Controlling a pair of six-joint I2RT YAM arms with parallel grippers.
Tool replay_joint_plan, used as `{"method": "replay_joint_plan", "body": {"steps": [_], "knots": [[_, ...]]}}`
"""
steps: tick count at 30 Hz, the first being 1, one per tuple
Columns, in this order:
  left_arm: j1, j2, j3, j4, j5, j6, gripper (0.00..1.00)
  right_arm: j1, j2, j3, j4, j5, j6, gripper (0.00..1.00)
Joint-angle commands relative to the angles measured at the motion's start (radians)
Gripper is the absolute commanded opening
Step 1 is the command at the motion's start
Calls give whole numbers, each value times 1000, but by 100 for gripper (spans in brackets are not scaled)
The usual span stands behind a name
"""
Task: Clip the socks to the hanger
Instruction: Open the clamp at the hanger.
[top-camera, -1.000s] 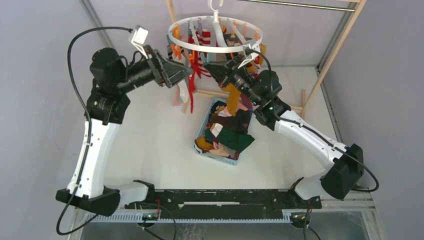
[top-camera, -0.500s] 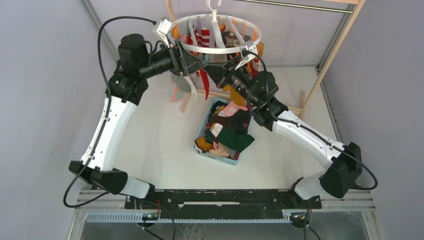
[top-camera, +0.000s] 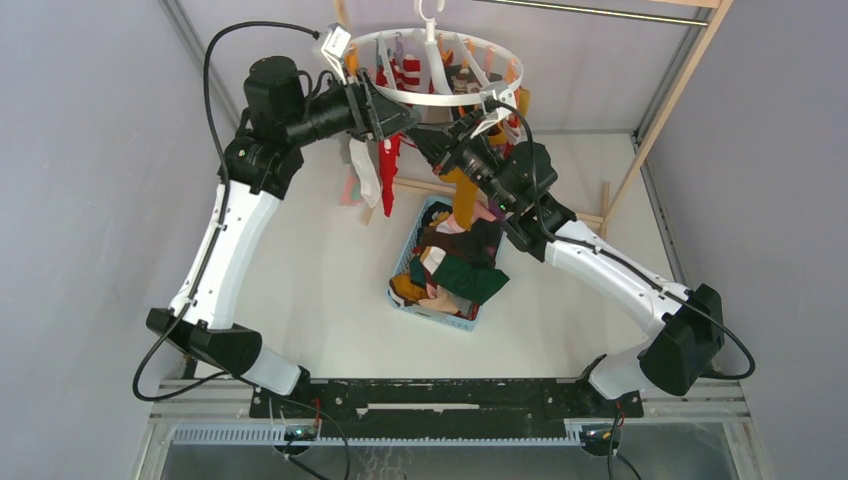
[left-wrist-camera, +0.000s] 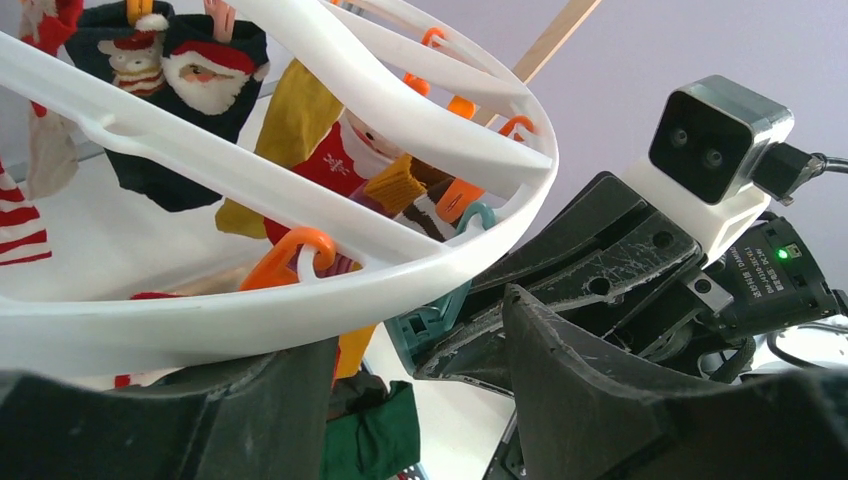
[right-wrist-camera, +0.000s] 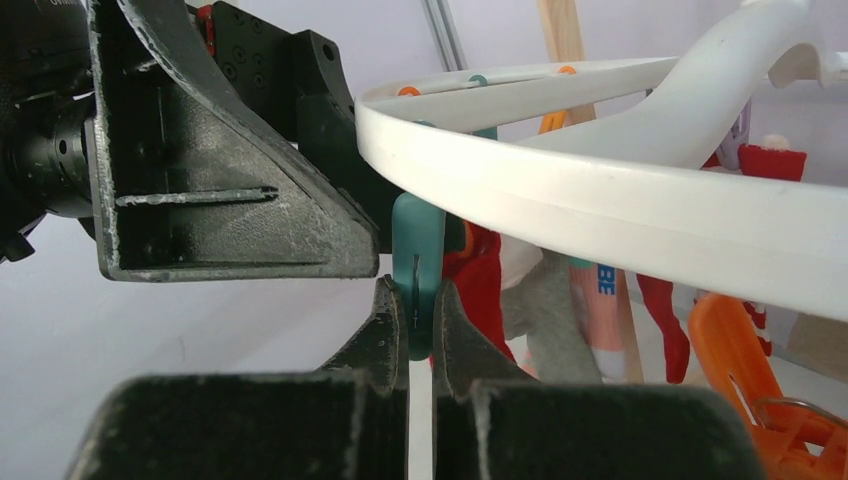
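Observation:
The white ring hanger (top-camera: 440, 98) hangs from its hook, with socks clipped round it, among them Santa socks (left-wrist-camera: 205, 75) and a red sock (top-camera: 388, 175). My right gripper (right-wrist-camera: 420, 300) is shut on a teal clip (right-wrist-camera: 417, 250) under the ring's near rim (right-wrist-camera: 600, 190). It also shows in the top view (top-camera: 420, 138). A mustard sock (top-camera: 463, 195) hangs below it; what holds its top is hidden. My left gripper (top-camera: 400, 115) is open at the rim (left-wrist-camera: 300, 300), facing the right gripper (left-wrist-camera: 600, 270) with the teal clip (left-wrist-camera: 440, 320) between them. It holds nothing.
A light-blue basket (top-camera: 396, 287) with several loose socks (top-camera: 455, 270) stands on the table below the hanger. The wooden frame (top-camera: 670, 90) with its metal rod (top-camera: 600, 10) stands behind. A pale sock (top-camera: 365, 170) hangs at the ring's left side.
My left arm shifted a little right to the ring's near rim, then edged a little closer. The right gripper stayed at the teal clip.

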Motion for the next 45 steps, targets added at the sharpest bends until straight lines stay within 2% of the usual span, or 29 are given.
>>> {"method": "replay_joint_plan", "body": {"steps": [1,9,13,18,24,26,29,30,33,38,43,45], "knots": [[-19,10,50,43,4,1,63,17,15,32,-8,-28,-24,0],[-22,18,53,59,-45,7,61,18,28,35,-7,-38,-11,0],[-30,13,53,83,-93,22,54,20,39,46,-25,-30,-2,0],[-42,-6,37,111,-114,62,50,20,48,56,-42,-41,1,0],[-42,-5,33,113,-120,57,39,17,42,56,-49,-85,-19,0],[-42,-4,31,118,-122,53,26,16,37,55,-52,-102,-24,1],[-41,-7,28,118,-144,52,3,17,19,51,-70,-100,-46,16],[-41,-12,26,118,-153,54,0,16,7,45,-74,-91,-53,21],[-39,-21,15,118,-158,55,0,4,-39,12,-92,-73,-56,43],[-34,-40,-6,113,-161,43,0,-26,-169,-95,-123,-54,-75,62],[-27,-48,-13,86,-146,32,0,-59,-312,-208,-227,-51,-46,98],[-21,-53,-22,74,-136,29,0,-88,-358,-247,-293,-64,17,100]]}}
